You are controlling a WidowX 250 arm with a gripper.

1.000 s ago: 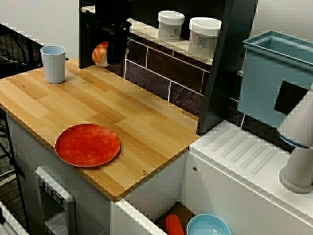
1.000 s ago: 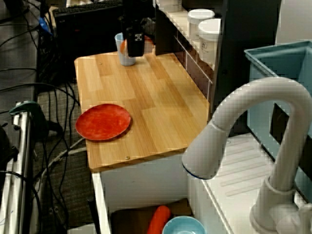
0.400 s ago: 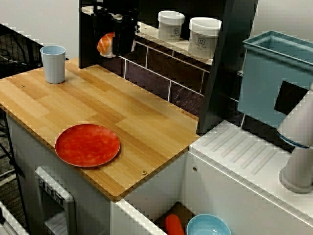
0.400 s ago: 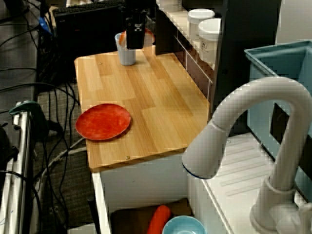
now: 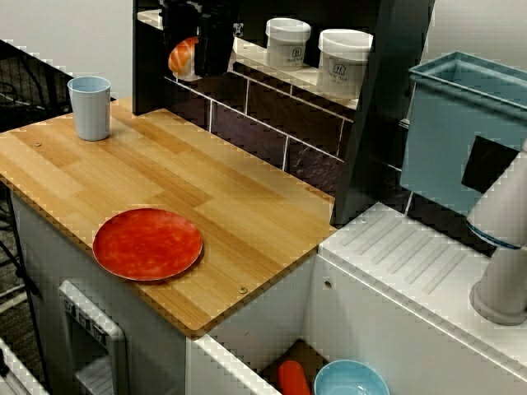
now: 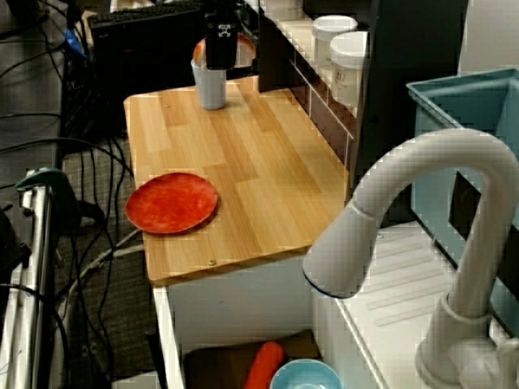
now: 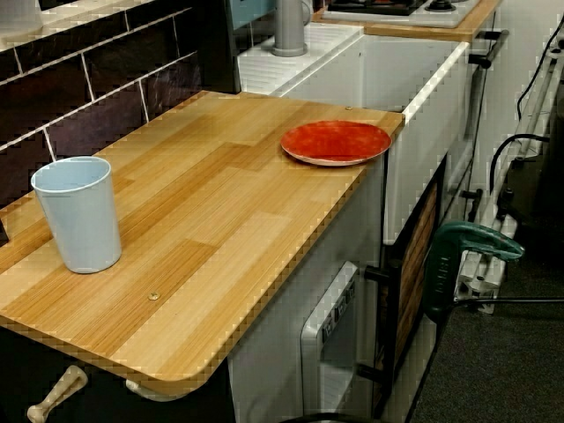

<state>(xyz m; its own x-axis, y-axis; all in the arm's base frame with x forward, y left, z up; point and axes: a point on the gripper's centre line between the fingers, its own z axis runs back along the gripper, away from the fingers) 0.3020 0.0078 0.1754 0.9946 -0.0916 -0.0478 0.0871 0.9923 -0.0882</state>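
Over the back edge of the worktop (image 5: 206, 177), at the end away from the tap (image 6: 430, 154), found the gripper (image 5: 200, 58) raised to shelf height, fingers closed on an orange-and-white piece (image 5: 180, 58). Judged a firm pinch, given the piece hanging well clear of the wood with no support beneath. Unable to judge the exact finger gap against the dark panel (image 5: 146, 74) behind. Unable to identify the piece; suspected toy food.

Noted a pale blue cup (image 5: 89, 107) upright on its base, mouth up, near the same end and about midway between the front and back edges, below and beside the gripper. From the view past the tap, placed almost straight under the gripper; not confirmed in the view from above. Noted a red plate (image 5: 148, 243) lying flat near the front edge, well apart from cup and gripper.

Recorded light wood planking with a few screw heads showing. Behind it, recorded dark tiles (image 5: 272, 107) and a ledge (image 5: 263, 62) bearing two white lidded jars (image 5: 287, 41). Past the tap end, recorded a white drainer (image 5: 403, 255) and a teal bin (image 5: 461, 123). Lower down, recorded a blue bowl (image 5: 350, 380) beside a partly hidden orange item (image 5: 292, 378). Off the front edge, logged tangled cables (image 6: 97, 146) over a dark floor.
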